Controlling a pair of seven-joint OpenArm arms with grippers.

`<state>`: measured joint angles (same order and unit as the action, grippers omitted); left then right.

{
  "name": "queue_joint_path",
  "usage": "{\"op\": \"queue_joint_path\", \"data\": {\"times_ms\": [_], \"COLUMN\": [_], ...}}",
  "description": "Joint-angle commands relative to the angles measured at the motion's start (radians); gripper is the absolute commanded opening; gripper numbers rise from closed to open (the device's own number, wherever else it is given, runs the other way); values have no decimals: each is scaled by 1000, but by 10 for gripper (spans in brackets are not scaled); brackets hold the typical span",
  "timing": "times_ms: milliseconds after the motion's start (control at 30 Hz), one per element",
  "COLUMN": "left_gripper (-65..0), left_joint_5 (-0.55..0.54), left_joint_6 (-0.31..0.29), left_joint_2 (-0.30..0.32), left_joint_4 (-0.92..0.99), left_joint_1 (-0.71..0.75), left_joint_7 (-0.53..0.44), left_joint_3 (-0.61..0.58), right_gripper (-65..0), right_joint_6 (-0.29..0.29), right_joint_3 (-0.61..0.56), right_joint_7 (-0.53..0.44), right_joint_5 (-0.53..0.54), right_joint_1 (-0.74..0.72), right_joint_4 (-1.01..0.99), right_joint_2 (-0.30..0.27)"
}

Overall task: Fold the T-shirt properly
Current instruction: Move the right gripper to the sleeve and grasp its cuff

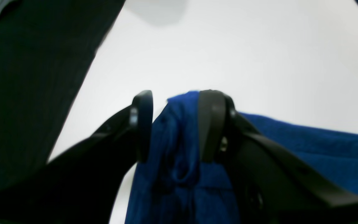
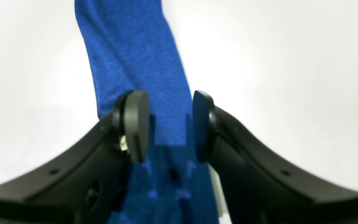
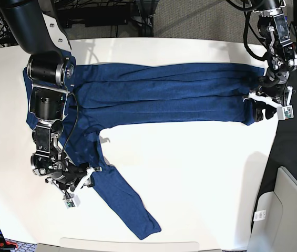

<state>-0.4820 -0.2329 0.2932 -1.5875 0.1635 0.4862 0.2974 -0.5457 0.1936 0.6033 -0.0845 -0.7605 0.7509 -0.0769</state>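
The dark blue T-shirt [image 3: 164,92] lies on the white table [image 3: 201,168], its body folded into a long band across the far side. One long sleeve [image 3: 127,205] trails toward the near edge. My left gripper [image 3: 268,109] is at the band's right end. In the left wrist view it [image 1: 174,124] is part open over a bunched-up fold of the T-shirt [image 1: 322,146]. My right gripper [image 3: 82,177] is low at the top of the trailing sleeve. In the right wrist view it [image 2: 170,124] is part open above the T-shirt [image 2: 129,46], which runs away from it as a narrow strip.
Off the table's right edge are a dark surface [image 3: 290,157] and a pale grey box [image 3: 290,210]. That dark surface [image 1: 26,93] also fills the left of the left wrist view. Cables and equipment [image 3: 106,16] crowd the space behind the table.
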Motion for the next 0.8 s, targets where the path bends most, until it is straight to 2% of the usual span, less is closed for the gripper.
{"op": "queue_joint_path", "data": {"times_ms": [0, 100, 200, 333, 433, 767], "left_gripper": [-412, -412, -412, -412, -412, -412], "left_joint_5": [-13, -13, -13, -13, -13, -13], "left_joint_6": [-7, -7, -7, -7, -7, -7], "left_joint_2": [13, 13, 13, 13, 13, 13], "left_joint_4": [-20, -20, -20, -20, -20, -34], "left_joint_1": [-12, -12, -12, -12, -12, -11], "left_joint_7": [-28, -28, -28, -28, -28, -28], "left_joint_3": [7, 7, 7, 6, 4, 4], "right_gripper": [-410, -410, -410, -410, -410, -410], "right_joint_6": [-1, 0, 14, 123, 166, 171], "right_joint_3": [4, 2, 5, 5, 5, 7], "right_joint_7": [-49, -118, -156, -196, -216, -225], "right_joint_5": [-5, -24, -90, -159, -160, -156], "right_joint_1": [-43, -47, -49, -46, -43, -46], "right_joint_4": [-6, -69, -95, -95, -95, -196], "right_joint_2": [-5, -14, -16, -14, -16, -27]}}
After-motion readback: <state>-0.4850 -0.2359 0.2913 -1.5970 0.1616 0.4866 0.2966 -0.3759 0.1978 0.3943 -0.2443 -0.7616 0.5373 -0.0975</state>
